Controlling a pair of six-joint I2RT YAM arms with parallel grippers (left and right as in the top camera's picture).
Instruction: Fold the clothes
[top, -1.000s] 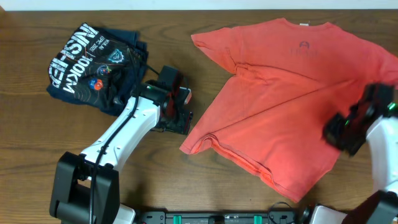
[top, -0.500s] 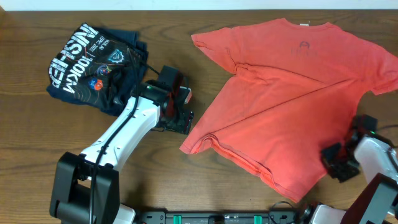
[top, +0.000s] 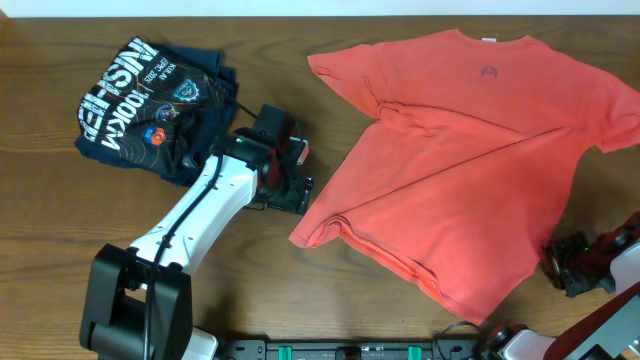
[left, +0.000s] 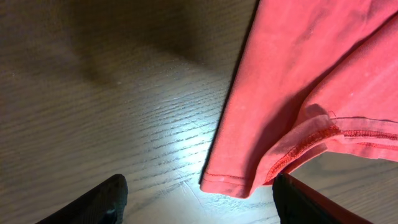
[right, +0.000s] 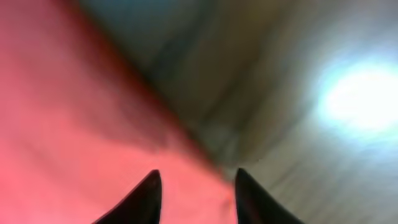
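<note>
On dark wooden table (top: 40, 220), orange-red T-shirt (top: 460, 170) spread, left gripper (left: 199, 186) and right gripper (right: 196, 180) both released

The orange-red short-sleeved cotton T-shirt (top: 470, 150) is running off the overhead view's right edge at one sleeve, its faint chest print too small to read. The right wrist view is blurring cloth and brown wooden table (top: 60, 230) into smears. The bottom edge is cropping the left gripper (left: 199, 205) to two dark fingertips. The white left arm (top: 200, 215) is covering a corner of the dark navy folded shirt (top: 130, 100).

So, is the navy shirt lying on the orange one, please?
No, the navy shirt lies well apart from the orange shirt, not touching it.
</note>
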